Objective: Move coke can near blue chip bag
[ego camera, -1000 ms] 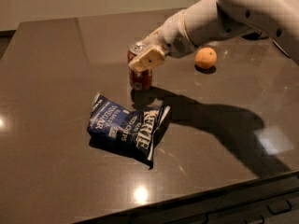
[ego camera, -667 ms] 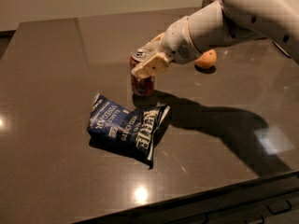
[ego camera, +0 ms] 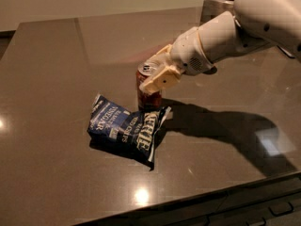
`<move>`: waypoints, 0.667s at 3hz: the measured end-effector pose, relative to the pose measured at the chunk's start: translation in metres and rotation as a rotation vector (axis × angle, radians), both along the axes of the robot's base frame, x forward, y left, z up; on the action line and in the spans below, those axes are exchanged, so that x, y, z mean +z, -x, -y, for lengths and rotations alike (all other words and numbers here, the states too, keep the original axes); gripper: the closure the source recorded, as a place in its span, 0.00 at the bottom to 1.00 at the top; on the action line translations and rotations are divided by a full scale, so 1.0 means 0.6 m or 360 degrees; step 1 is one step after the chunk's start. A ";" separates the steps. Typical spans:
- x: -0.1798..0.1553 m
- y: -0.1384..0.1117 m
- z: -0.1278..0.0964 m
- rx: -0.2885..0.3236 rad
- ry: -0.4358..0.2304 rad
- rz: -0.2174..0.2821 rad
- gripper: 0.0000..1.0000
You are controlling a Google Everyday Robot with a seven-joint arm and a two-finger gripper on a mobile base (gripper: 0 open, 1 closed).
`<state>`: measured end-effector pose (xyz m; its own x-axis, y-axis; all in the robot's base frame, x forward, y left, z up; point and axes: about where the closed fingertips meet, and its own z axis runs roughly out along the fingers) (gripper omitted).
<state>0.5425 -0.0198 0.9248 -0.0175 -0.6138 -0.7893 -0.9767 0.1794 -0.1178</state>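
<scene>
Hand [ego camera: 151, 73] releases coke can [ego camera: 149, 97] beside chip bag [ego camera: 123, 128].

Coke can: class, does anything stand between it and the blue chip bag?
Nothing visible does. The gripper is releasing the coke can, which stands upright right beside the blue chip bag, at its far edge.

A cream, blocky hand [ego camera: 150, 74] is showing around the coke can [ego camera: 149, 99], its smooth white arm [ego camera: 221, 34] bulging behind.
</scene>
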 end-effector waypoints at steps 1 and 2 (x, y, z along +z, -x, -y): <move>0.000 0.000 -0.004 0.0005 0.0002 0.0001 0.07; 0.000 0.001 -0.006 0.0010 0.0003 0.0001 0.00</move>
<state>0.5418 -0.0161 0.9248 -0.0134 -0.6152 -0.7882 -0.9777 0.1733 -0.1187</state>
